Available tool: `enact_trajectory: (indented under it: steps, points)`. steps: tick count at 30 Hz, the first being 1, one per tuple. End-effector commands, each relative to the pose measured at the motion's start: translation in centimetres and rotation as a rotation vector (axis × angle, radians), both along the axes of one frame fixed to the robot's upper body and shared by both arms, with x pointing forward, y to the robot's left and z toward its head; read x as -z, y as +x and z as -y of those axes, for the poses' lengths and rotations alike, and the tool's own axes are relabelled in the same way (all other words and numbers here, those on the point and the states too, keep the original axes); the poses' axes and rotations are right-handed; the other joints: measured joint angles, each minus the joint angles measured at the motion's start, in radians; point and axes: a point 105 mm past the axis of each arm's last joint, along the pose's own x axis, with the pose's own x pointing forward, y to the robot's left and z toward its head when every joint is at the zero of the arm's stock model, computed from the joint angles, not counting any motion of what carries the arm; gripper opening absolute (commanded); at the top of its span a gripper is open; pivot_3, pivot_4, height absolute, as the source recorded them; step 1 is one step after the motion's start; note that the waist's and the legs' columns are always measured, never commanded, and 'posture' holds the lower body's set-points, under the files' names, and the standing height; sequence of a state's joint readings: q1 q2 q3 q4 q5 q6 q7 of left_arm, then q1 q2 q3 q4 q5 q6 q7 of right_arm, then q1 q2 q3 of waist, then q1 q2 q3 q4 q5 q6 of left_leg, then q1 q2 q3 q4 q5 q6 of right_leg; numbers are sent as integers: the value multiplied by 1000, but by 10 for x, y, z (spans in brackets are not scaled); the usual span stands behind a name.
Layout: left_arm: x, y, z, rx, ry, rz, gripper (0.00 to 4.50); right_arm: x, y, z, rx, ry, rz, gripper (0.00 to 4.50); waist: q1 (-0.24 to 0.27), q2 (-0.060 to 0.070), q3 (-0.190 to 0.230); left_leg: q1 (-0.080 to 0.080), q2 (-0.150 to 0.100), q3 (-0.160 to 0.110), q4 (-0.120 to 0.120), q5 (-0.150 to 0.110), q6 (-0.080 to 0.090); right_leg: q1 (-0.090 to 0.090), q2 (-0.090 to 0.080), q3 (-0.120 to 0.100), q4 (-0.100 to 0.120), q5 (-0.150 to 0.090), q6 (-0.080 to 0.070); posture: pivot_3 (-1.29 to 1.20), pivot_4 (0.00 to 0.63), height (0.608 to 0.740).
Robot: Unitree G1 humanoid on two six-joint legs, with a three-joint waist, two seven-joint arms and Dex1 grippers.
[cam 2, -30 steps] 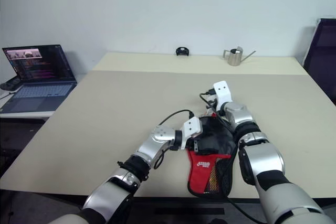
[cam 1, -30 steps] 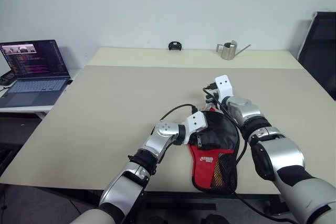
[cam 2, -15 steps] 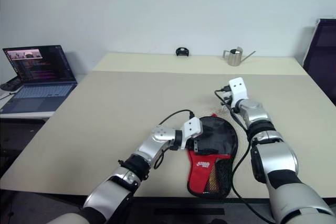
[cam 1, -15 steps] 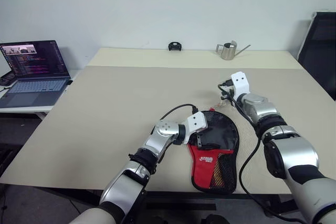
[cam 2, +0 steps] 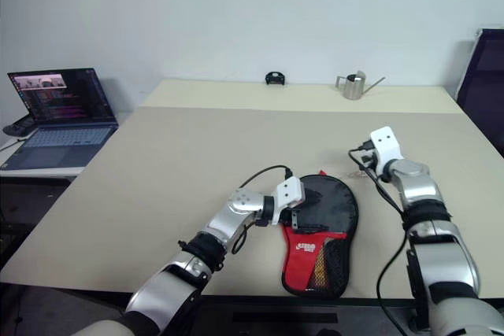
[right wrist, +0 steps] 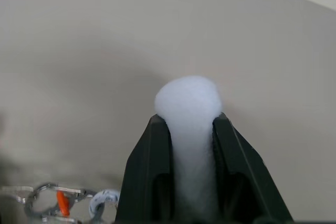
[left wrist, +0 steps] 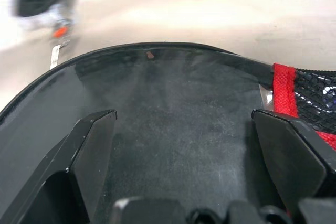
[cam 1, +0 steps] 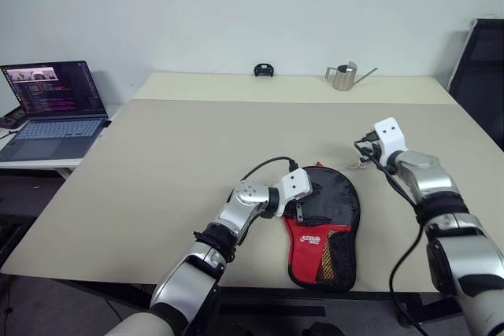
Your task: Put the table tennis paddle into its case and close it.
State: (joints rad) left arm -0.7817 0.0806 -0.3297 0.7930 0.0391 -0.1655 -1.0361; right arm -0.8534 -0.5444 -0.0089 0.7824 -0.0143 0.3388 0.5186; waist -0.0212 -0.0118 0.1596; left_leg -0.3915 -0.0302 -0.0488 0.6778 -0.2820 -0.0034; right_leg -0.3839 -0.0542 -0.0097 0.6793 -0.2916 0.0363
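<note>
- Left gripper is lying low on the case's round black end, fingers spread wide.
- Right gripper is hovering beside it, pinching the white ball.
- Case is lying flat at the near table edge, red end toward the robot.

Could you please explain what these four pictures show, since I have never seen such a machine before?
A humanoid robot works at a beige table. The two wide pictures come from its head, the close-ups from a camera on each wrist. The left gripper, fingers wide open, rests over a paddle-shaped case, black and red. The right gripper is off to the side, shut on the white ball, with a small metal clasp lying below it. A laptop and a small metal watering can stand further off.
</note>
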Motion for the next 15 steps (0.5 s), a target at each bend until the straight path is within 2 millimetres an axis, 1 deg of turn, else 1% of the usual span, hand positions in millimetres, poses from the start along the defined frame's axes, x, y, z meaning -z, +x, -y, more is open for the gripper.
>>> enact_trajectory:
  steps: [1,2,6,9,10,13,15]
  points:
    - [52,-16,-13,5,172,-121,4500,-30,-18,15,-13,-21,45,458,4,0,0,0,0,0,0,0,0,0,0,0,0,0,0,0,150,740]
    - [52,-15,-13,5,171,-120,4500,-30,-24,16,-18,-20,35,458,5,0,0,0,0,0,0,0,0,0,0,0,0,0,0,0,150,740]
    - [51,-15,-10,5,167,-120,4500,-24,-61,17,-66,-6,-49,456,18,1,0,0,0,-1,0,0,0,0,1,-1,0,0,0,0,150,740]
    - [51,-16,-8,12,165,-121,4500,-17,-89,7,-124,35,-132,456,23,0,0,0,0,-1,0,0,0,2,1,-1,-1,0,0,0,150,740]
    - [52,-17,-7,16,165,-122,4500,-14,-103,0,-160,69,-183,455,23,0,0,1,0,-2,0,0,0,2,1,-1,-2,0,0,0,150,740]
    - [51,-18,-5,23,164,-122,4500,-6,-134,-11,-235,107,-289,443,24,0,0,3,0,-3,0,0,1,6,1,-2,-4,0,0,0,150,740]
    - [51,-18,-3,25,161,-122,4500,-1,-149,-15,-266,120,-340,440,26,-1,0,7,0,-4,-1,-1,1,10,1,-3,-6,-1,1,0,150,740]
